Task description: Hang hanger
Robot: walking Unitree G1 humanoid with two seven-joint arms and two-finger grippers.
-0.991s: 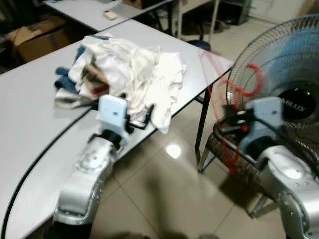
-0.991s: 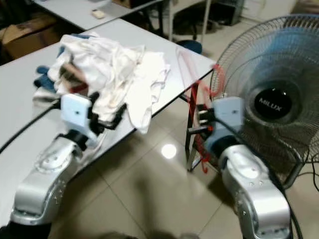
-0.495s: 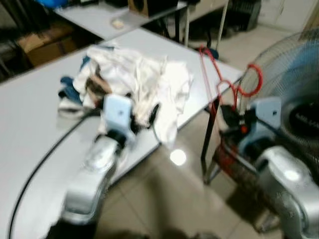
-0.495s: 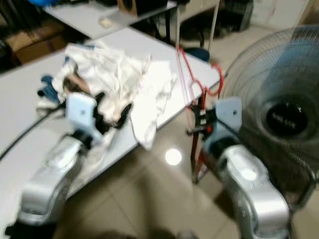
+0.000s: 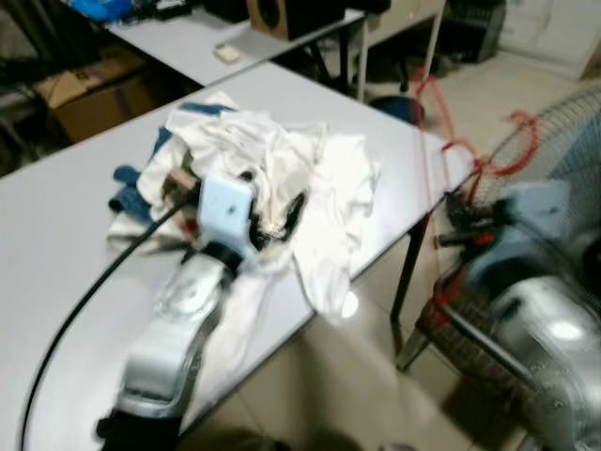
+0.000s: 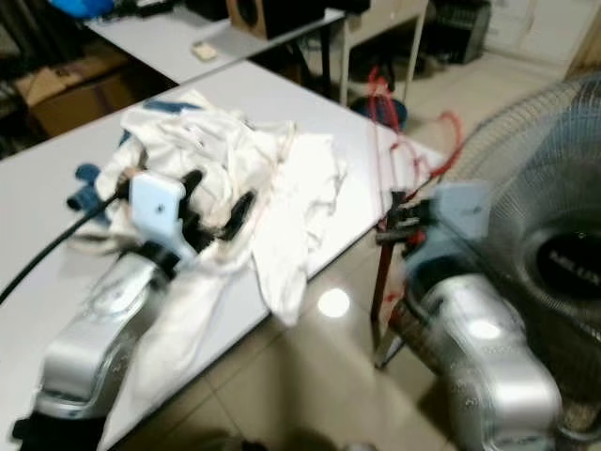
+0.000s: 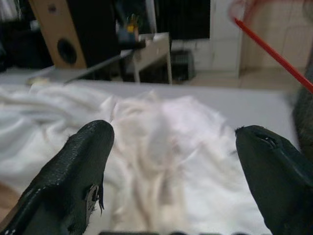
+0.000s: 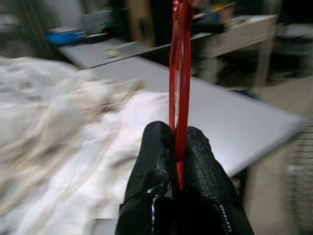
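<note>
Hanger [image 8: 180, 58], red and thin, is clamped between the two black fingers [image 8: 155, 161] of the right gripper [image 8: 177, 169], which are pressed together on it. In the right wrist view the hanger goes straight up from the fingertips to the top edge of the frame. In the head views the right gripper [image 6: 399, 224] is at the right of centre, just past the corner of the table [image 5: 56, 225], and the hanger [image 6: 383, 122] rises above it as blurred red lines, with a curved red part [image 5: 512, 141] in front of the fan [image 6: 554, 207] at the right edge. The right side of both head views is blurred.

The left gripper [image 7: 181, 161] has its fingers [image 7: 78, 171] wide apart and holds nothing. It is over the pile of clothes [image 5: 272, 178] on the table, at the centre left of the head views, where the gripper [image 5: 272, 202] points to the white cloth. One white piece hangs over the table edge toward the tiled floor [image 5: 357, 395].

A second table [image 5: 216, 38] stands in the upper left, with a box [image 5: 89, 89] beside it and a speaker [image 7: 51, 34] behind.
</note>
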